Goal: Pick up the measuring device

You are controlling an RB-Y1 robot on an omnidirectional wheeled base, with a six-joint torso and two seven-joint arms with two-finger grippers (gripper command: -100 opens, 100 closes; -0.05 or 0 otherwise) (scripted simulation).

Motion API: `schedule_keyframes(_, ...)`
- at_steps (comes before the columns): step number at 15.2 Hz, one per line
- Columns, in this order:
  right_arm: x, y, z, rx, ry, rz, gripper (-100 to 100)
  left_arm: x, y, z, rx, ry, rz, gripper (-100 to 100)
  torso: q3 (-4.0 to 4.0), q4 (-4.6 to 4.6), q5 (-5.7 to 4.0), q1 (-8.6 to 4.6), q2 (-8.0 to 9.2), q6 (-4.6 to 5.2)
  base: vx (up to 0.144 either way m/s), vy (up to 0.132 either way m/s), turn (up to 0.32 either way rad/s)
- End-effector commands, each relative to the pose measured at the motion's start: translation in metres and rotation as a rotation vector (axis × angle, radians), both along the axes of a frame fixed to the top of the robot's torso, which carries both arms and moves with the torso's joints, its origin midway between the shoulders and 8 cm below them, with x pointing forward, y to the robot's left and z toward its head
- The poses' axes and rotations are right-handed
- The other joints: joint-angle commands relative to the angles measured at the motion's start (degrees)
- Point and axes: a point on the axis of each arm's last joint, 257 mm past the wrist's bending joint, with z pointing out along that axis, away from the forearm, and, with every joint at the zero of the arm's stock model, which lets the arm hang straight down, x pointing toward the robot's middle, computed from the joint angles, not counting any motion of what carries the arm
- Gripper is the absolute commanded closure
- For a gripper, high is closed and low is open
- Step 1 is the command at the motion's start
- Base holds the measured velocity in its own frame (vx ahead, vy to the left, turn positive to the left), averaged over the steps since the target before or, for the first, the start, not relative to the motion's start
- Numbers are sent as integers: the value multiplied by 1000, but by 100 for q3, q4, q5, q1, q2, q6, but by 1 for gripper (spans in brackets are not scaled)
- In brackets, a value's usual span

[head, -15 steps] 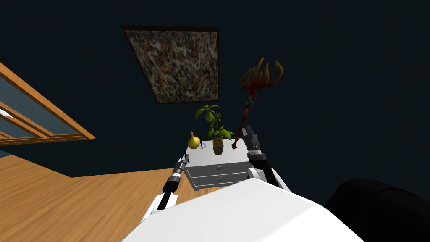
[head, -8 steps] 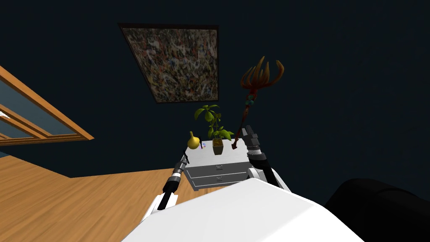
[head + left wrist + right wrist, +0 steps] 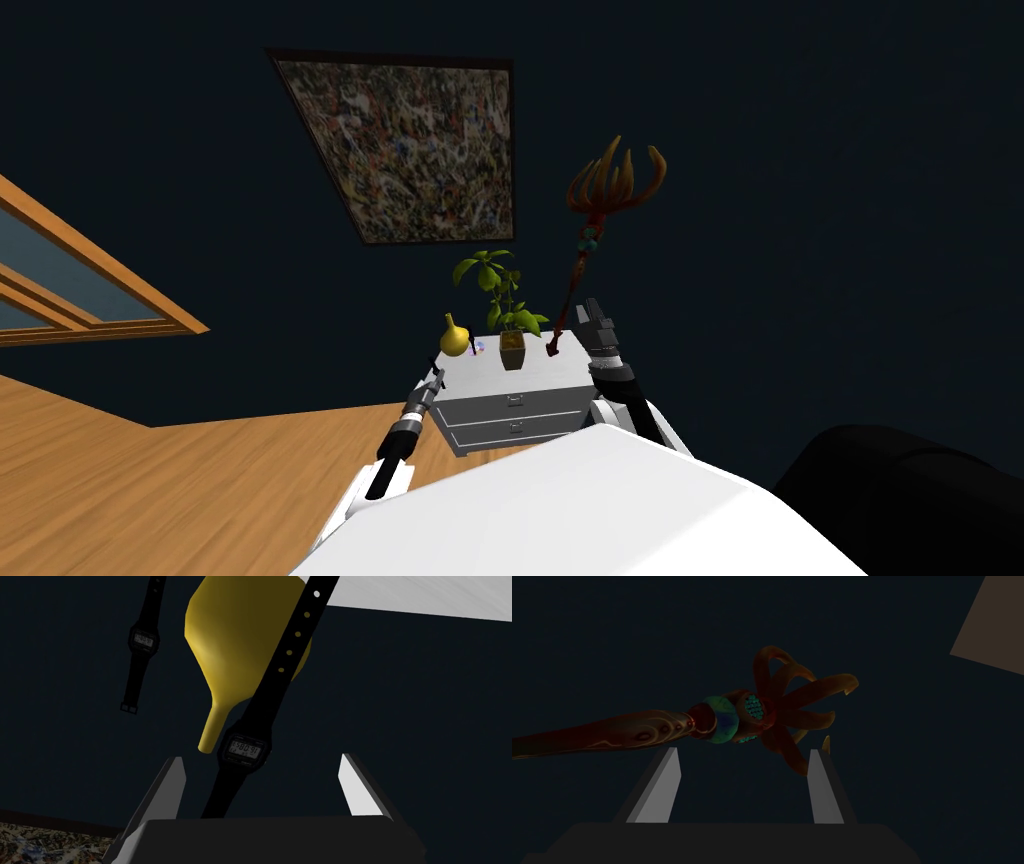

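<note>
Left gripper: fingers spread wide, gripping nothing. Black digital watch sits in the gap between them, and neither finger touches it. Its strap runs from the gripper body across the yellow vase behind. A second watch is further off, beside the vase and apart from the first. Can't tell what either watch rests on.

Head view: left gripper is just left of centre, low in the frame, at the left front corner of the white dresser, just below the vase. On the dresser top: vase at left, plant in the middle, staff at right, slanting up against the dark wall.

Right gripper: fingers spread too, holding nothing, aimed at the staff's clawed head. In head view it's just right of centre, over the dresser's right edge. Painting is at upper centre.
</note>
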Motion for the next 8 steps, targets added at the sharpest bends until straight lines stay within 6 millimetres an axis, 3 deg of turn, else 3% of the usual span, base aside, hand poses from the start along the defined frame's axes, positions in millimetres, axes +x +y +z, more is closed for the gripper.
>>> schedule_keyframes(1,0,0,0,0,0,0,0,0,14,-2,33,21,17,-100,0,0,0,0,0,0,-1,-86,-21)
schedule_keyframes(8,0,0,0,0,0,0,0,-2,54,-8,130,85,72,-100,1,0,0,-2,1,0,-3,-83,-17)
